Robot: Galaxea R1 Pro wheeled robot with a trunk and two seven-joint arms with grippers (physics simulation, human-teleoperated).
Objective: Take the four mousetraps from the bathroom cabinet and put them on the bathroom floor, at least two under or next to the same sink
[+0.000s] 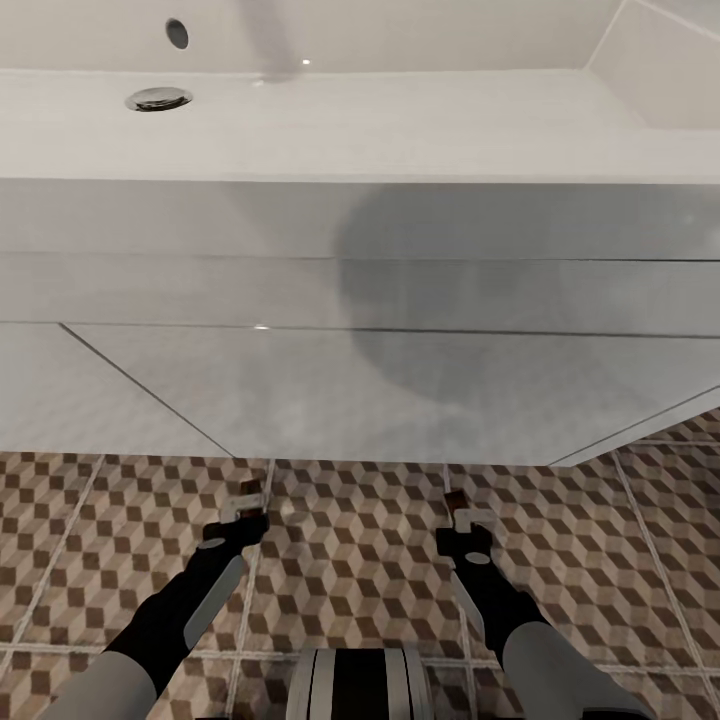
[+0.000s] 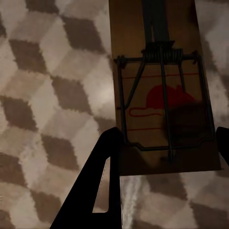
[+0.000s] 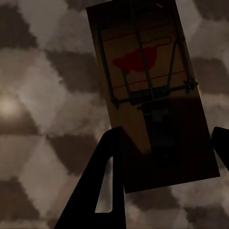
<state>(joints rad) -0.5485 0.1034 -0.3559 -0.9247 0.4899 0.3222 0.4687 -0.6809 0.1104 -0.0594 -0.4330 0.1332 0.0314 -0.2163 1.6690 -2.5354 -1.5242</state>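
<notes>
Mousetraps: 2 show, 1 in each gripper. The one in the left gripper (image 2: 164, 155) is a flat brown wooden board (image 2: 160, 86) with a wire spring, a wire bail and a red mouse drawn on it; the black fingers (image 2: 102, 181) clamp its near end from both sides. The other mousetrap (image 3: 150, 90) looks the same, darker in shade and tilted, and the right gripper (image 3: 164, 162) is closed on its near end.

In the head view both traps are small brown tabs at the arm tips, the left one (image 1: 250, 490) and the right one (image 1: 452, 499), held low over the bathroom floor (image 1: 350, 560), whose tiles carry brown, beige and grey cubes with pale grout. Whether either trap touches the tiles cannot be told.

Directly ahead stands 1 white vanity unit (image 1: 300, 400), its front just beyond the traps. On it sits the sink (image 1: 350, 120), 1 wide white basin with a chrome drain (image 1: 158, 98).
</notes>
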